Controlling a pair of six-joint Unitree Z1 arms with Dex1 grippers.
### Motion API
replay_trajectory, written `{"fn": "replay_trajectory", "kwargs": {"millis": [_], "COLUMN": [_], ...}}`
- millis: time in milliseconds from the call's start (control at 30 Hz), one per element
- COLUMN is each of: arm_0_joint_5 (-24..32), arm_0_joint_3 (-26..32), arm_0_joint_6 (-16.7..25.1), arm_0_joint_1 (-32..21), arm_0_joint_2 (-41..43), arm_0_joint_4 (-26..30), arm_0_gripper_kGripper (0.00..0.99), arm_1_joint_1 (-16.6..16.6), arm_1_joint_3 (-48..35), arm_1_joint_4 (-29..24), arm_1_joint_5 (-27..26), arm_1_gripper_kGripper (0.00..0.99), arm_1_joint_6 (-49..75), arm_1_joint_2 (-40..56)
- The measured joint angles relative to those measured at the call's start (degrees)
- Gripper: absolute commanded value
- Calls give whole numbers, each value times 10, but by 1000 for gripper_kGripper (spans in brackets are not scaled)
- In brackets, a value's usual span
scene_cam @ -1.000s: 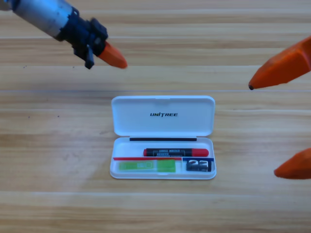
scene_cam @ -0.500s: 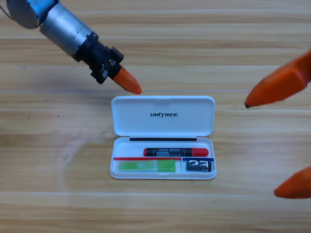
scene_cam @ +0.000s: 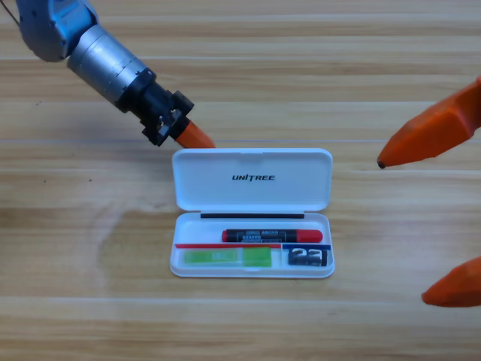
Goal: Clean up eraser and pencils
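Eraser [scene_cam: 308, 257] sits in the small lower-right compartment of the case tray [scene_cam: 252, 271], nearest the front edge. Green pencil [scene_cam: 228, 257] lies flat in the long compartment just left of it; black-and-red pencil [scene_cam: 272, 236] lies in the slot behind both, parallel to them. So all three items are stowed, nothing loose on the surface [scene_cam: 83, 301]. Lid [scene_cam: 252, 179] is folded back flat behind the tray, logo up, hinge between the two. My read: the packing step is done and the step in hand is closing the case. My left tool [scene_cam: 200, 138] is at the lid's far-left corner, tip just behind and under the rim; can't tell whether it touches, and can't tell whether it's open or closed from this angle, only one orange tip shows. Next move as I judge it: swing the lid forward over the hinge without sliding the whole case. My right tool [scene_cam: 417, 226] waits at the right edge, spread wide, well apart from the case, holding nothing.
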State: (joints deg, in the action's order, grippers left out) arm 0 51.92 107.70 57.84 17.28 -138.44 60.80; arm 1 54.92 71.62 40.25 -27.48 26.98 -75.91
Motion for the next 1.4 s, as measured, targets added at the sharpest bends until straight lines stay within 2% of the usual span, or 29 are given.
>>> {"fn": "replay_trajectory", "kwargs": {"millis": [367, 1067, 1400], "arm_0_joint_5": [0, -19, -37], "arm_0_joint_3": [-3, -85, -129], "arm_0_joint_6": [24, 54, 55], "arm_0_joint_1": [21, 58, 75], "arm_0_joint_2": [1, 39, 47], "arm_0_joint_4": [47, 46, 11], "arm_0_gripper_kGripper": [0, 0, 0], "arm_1_joint_1": [0, 0, 0], "arm_1_joint_3": [0, 0, 0], "arm_1_joint_4": [0, 0, 0], "arm_1_joint_5": [0, 0, 0], "arm_1_gripper_kGripper": [990, 990, 990], "arm_1_joint_6": [0, 0, -1], "arm_1_joint_2": [0, -4, -7]}}
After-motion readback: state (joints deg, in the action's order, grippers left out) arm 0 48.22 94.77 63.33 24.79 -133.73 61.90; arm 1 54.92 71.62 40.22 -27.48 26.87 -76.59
